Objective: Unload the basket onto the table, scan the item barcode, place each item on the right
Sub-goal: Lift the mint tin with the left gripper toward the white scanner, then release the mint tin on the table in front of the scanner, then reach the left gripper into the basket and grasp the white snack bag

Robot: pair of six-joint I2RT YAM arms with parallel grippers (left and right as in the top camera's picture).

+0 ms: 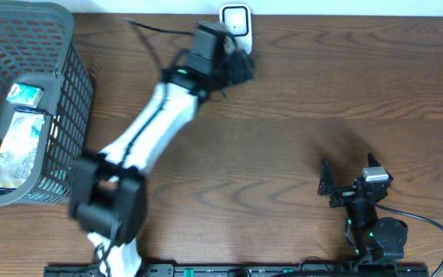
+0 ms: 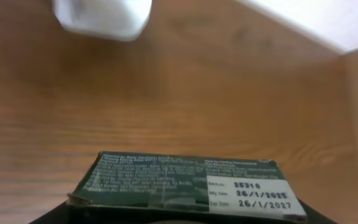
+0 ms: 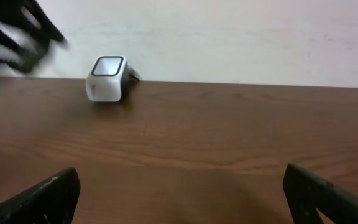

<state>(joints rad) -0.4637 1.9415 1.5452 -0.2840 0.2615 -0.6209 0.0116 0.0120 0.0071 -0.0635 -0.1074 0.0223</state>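
Brown wooden table (image 1: 298, 92), white wall (image 3: 229, 31) behind. The left gripper (image 1: 234, 66) hovers just beside the scanner (image 1: 235, 20) at 12 o'clock. Its jaws seem clamped on the box (image 2: 185, 186), printed side toward the wrist camera. At 5 o'clock the right gripper (image 3: 180, 196) gapes wide.

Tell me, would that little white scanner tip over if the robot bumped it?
Probably not easily: the white barcode scanner looks squat, about as wide as tall, and sits flat on the wooden table. A bump would more likely slide it over the smooth wood. It looks like hard plastic, so probably stiff, not squishy.
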